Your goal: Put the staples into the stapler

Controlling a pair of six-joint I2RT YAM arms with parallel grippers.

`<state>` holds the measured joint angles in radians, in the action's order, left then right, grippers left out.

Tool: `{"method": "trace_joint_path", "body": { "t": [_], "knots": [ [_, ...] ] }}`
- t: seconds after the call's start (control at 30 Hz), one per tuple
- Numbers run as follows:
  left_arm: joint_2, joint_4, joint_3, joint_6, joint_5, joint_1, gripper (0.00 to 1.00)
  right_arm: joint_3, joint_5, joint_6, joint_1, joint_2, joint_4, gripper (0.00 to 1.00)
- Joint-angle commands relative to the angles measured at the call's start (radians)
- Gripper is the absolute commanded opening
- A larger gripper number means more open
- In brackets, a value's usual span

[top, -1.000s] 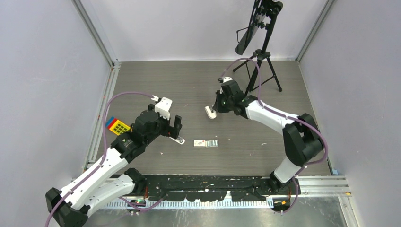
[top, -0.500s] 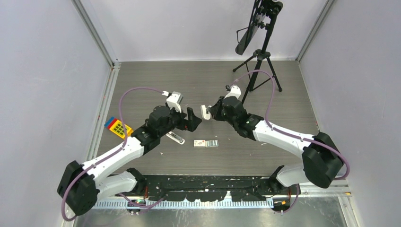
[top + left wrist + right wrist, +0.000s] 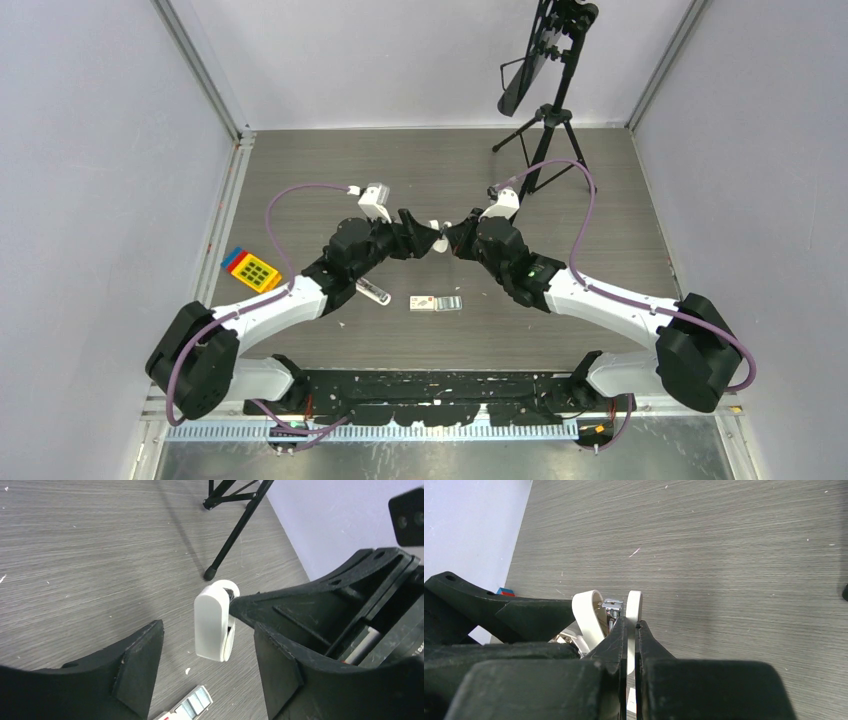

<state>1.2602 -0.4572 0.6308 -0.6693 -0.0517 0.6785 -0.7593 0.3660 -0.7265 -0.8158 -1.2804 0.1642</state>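
The staple box (image 3: pixel 427 302) lies flat on the table (image 3: pixel 330 170), white with a red mark, its grey tray slid partly out on the side towards the right arm. Just beside the box, on the left-arm side, lies another thing (image 3: pixel 373 293). It is a slim white bar with a silvery middle, slanted to the box and apart from it. Neither gripper touches it.

Beyond the box, farther from the arm bases and raised off the table, the two grippers meet tip to tip. The right gripper (image 3: pixel 443 243) is clamped on a short stapler (image 3: pixel 212 625), a stubby white one with rounded ends. In the right wrist view this short stapler is hinged open. One flat white leaf is pinched between the right fingers (image 3: pixel 616 635), a second curved white leaf splays away from it, and a small silver metal part shows between the two.

The left gripper (image 3: pixel 425 235) stands with its fingers wide apart, one on each side of the short stapler. In the left wrist view there is a clear gap between the white body and the near left finger (image 3: pixel 142 660). On the other side the right gripper's black fingertip lies against the body, so I cannot tell if there is contact with the far left finger.

Well away from the box on the left-arm side, near the table's edge, lies a small coloured pad (image 3: pixel 250 268), yellow with blue and red borders. Far beyond the box on the right-arm side stands a black tripod (image 3: pixel 552 120).
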Motion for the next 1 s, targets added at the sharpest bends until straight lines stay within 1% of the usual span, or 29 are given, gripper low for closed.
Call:
{"method": "trace_joint_path", "body": {
  "t": [0.0, 0.03, 0.2, 0.3, 0.37, 0.43, 0.5, 0.53, 0.6, 0.63, 0.7, 0.77, 0.8, 0.87, 0.97],
  "knots": [
    [0.033, -0.152, 0.021, -0.058, 0.035, 0.006, 0.65, 0.001, 0.045, -0.015, -0.009, 0.032, 0.086, 0.0],
    [0.044, -0.159, 0.024, -0.062, 0.035, 0.007, 0.62, 0.004, 0.045, -0.014, -0.009, 0.032, 0.09, 0.0],
    [0.075, -0.16, 0.041, -0.061, 0.028, 0.015, 0.55, 0.004, 0.041, -0.009, -0.012, 0.028, 0.104, 0.0],
    [0.081, -0.16, 0.043, -0.058, 0.038, 0.018, 0.47, 0.006, 0.037, -0.006, -0.013, 0.025, 0.11, 0.0],
    [0.083, -0.166, 0.043, -0.055, 0.042, 0.021, 0.38, 0.012, 0.027, -0.001, -0.014, 0.021, 0.122, 0.0],
    [0.083, -0.173, 0.043, -0.042, 0.042, 0.023, 0.24, 0.02, 0.015, 0.002, -0.013, 0.018, 0.14, 0.0],
    [0.079, -0.174, 0.041, -0.013, 0.042, 0.023, 0.06, 0.036, 0.0, 0.011, -0.013, 0.02, 0.164, 0.0],
    [0.075, -0.174, 0.041, 0.0, 0.039, 0.023, 0.0, 0.045, -0.009, 0.021, -0.013, 0.023, 0.179, 0.0],
    [0.066, -0.173, 0.037, 0.033, 0.026, 0.023, 0.0, 0.059, -0.028, 0.047, -0.013, 0.036, 0.201, 0.02],
    [0.059, -0.172, 0.035, 0.052, 0.018, 0.023, 0.0, 0.07, -0.039, 0.065, -0.013, 0.045, 0.214, 0.04],
    [0.046, -0.169, 0.03, 0.105, -0.007, 0.023, 0.0, 0.091, -0.085, 0.117, -0.013, 0.069, 0.246, 0.13],
    [0.025, -0.152, 0.026, 0.181, -0.039, 0.023, 0.0, 0.109, -0.12, 0.169, -0.013, 0.109, 0.265, 0.27],
    [0.012, -0.134, 0.027, 0.218, -0.059, 0.023, 0.0, 0.118, -0.134, 0.217, -0.013, 0.128, 0.273, 0.4],
    [-0.015, -0.088, 0.032, 0.301, -0.114, 0.021, 0.0, 0.142, -0.145, 0.289, -0.013, 0.166, 0.278, 0.58],
    [-0.042, 0.015, 0.061, 0.416, -0.232, 0.02, 0.0, 0.19, -0.146, 0.395, -0.013, 0.229, 0.275, 0.65]
  ]
}}
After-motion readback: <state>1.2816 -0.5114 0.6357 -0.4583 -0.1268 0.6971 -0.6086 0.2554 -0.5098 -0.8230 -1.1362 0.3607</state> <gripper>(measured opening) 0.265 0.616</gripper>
